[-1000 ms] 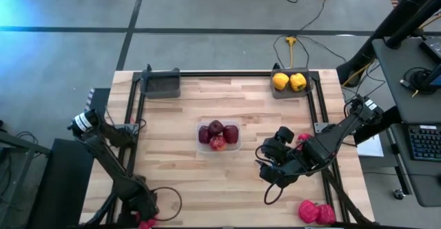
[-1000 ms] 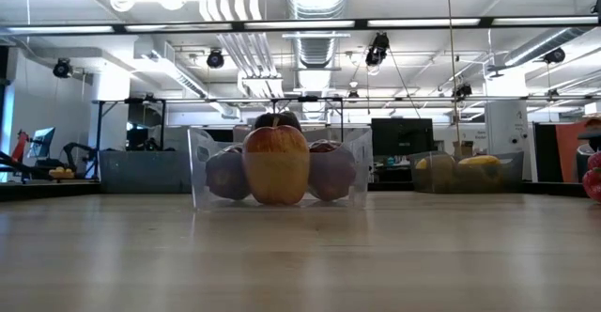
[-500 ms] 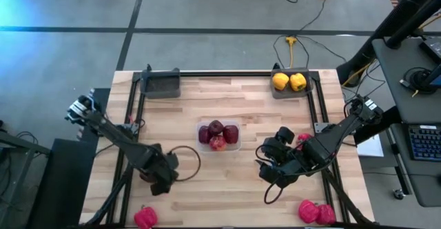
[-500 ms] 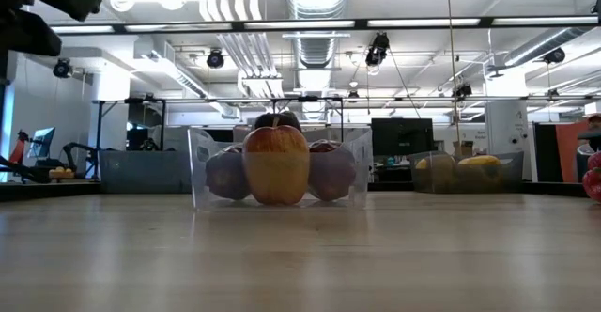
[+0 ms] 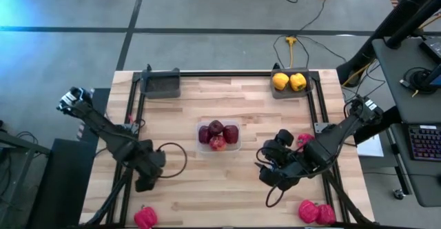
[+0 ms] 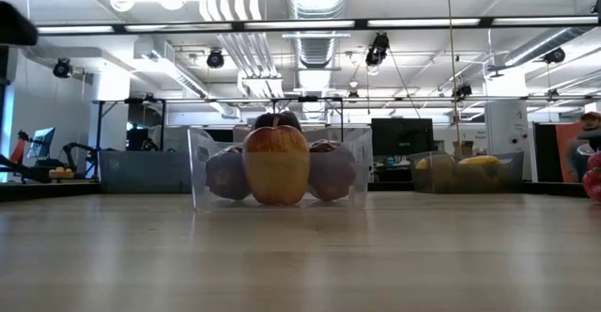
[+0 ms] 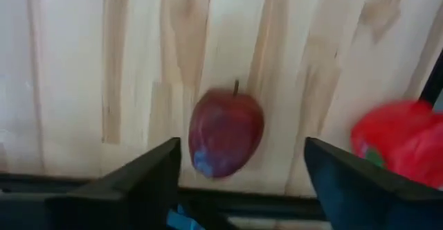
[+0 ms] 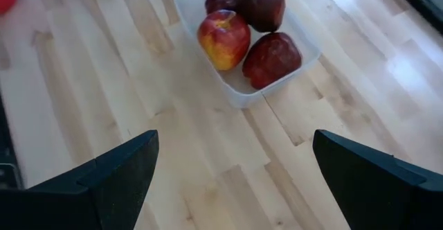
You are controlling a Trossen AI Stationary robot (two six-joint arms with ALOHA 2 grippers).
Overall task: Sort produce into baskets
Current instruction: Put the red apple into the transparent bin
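An apple lies loose on the table between the left gripper's parted fingers (nothing gripped). Pickup seems in hand: next, close on it, then carry to the clear container. The right gripper waits, fingers apart.

Bright, even light all round, pouring from ceiling strip lights across the top of the low view, with a hot glare blooming at its upper left. Shadows on the table stay faint and soft. In the left wrist view the apple is smeared with blur, the planks streaked. The right wrist view is crisper, though its lower corners go soft. A blue flare tints the high view's upper left corner.
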